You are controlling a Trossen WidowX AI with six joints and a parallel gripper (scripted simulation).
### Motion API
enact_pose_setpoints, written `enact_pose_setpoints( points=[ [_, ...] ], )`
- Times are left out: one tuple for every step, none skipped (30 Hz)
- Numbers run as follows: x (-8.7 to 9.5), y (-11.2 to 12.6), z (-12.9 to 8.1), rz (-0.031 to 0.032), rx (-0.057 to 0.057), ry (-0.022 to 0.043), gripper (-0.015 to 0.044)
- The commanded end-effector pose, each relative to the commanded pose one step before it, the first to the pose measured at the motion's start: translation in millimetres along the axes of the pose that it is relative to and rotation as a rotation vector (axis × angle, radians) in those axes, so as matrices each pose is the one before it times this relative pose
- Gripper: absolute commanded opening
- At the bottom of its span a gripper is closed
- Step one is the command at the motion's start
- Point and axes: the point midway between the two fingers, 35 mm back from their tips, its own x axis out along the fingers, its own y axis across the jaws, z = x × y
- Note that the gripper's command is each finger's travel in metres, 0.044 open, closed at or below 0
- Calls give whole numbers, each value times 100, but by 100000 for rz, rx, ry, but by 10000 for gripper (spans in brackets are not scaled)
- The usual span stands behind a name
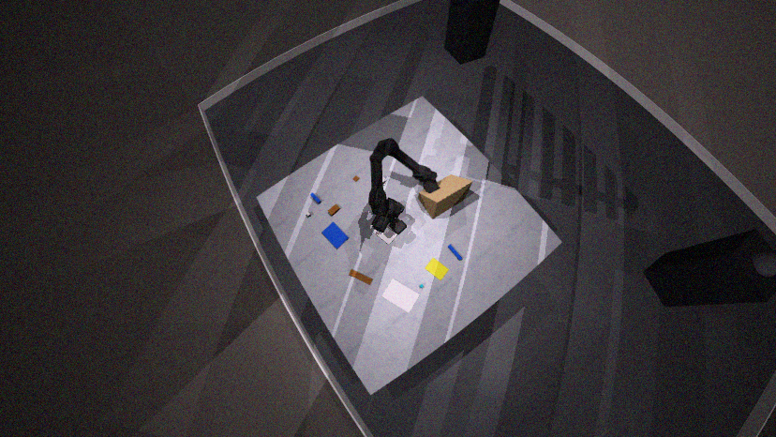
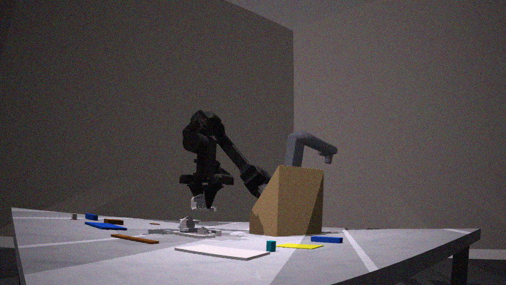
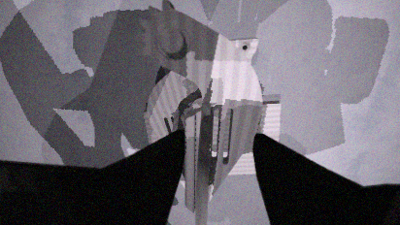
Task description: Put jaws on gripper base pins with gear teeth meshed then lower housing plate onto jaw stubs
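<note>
Left of the tan wedge block (image 1: 446,194) (image 2: 277,201), the black gripper (image 1: 388,219) (image 2: 204,203) (image 3: 219,140) pinches a pale jaw (image 2: 198,202) (image 3: 191,53) above the white gripper base (image 1: 387,236) (image 2: 198,234). Right of the block's foot, a blue bar (image 1: 455,252) (image 2: 326,239) lies flat.

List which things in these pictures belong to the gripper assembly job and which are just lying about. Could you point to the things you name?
Job:
- pale part (image 2: 198,202) (image 3: 201,44) held by the gripper (image 1: 389,225) (image 2: 204,205) (image 3: 219,140)
- gripper base (image 1: 387,237) (image 2: 214,233) (image 3: 250,54)

Lying about:
- blue slab (image 1: 335,235) (image 2: 105,225)
- yellow slab (image 1: 436,268) (image 2: 300,246)
- teal block (image 1: 421,286) (image 2: 271,246)
- long brown strip (image 1: 360,277) (image 2: 134,238)

White slab (image 1: 400,294) (image 2: 222,252): cannot tell.
</note>
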Motion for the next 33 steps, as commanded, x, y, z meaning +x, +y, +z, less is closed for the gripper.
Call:
enact_pose_setpoints(
  points=[
    [-73, -836, -905, -347, 456, 110, 134],
    [17, -228, -236, -7, 14, 13, 134],
    [20, -231, -234, -6, 14, 12, 134],
    [22, -234, -231, -6, 14, 12, 134],
    [24, -237, -229, -5, 14, 12, 134],
    [27, -240, -226, -5, 14, 12, 134],
    [29, -242, -223, -4, 15, 11, 134],
    [26, -202, -183, -3, 12, 9, 134],
    [16, -122, -109, -2, 7, 6, 134],
    [6, -41, -36, -1, 2, 2, 134],
    [0, 0, 0, 0, 0, 0, 134],
    [0, 0, 0, 0, 0, 0, 134],
    [0, 0, 0, 0, 0, 0, 134],
    [0, 0, 0, 0, 0, 0, 134],
    [0, 0, 0, 0, 0, 0, 134],
    [0, 0, 0, 0, 0, 0, 134],
    [0, 0, 0, 0, 0, 0, 134],
    [0, 0, 0, 0, 0, 0, 134],
    [0, 0, 0, 0, 0, 0, 134],
    [0, 0, 0, 0, 0, 0, 134],
    [0, 0, 0, 0, 0, 0, 134],
    [0, 0, 0, 0, 0, 0, 134],
    [0, 0, 0, 0, 0, 0, 134],
    [0, 0, 0, 0, 0, 0, 134],
    [0, 0, 0, 0, 0, 0, 134],
    [0, 0, 0, 0, 0, 0, 134],
    [0, 0, 0, 0, 0, 0, 134],
    [0, 0, 0, 0, 0, 0, 134],
    [0, -1, -1, 0, 359, 0, 134],
    [0, -2, -3, -1, 897, 0, 134],
    [0, -1, -1, 0, 359, 0, 134],
    [0, 0, 0, 0, 0, 0, 134],
    [0, 0, 0, 0, 0, 0, 134]
  ],
)
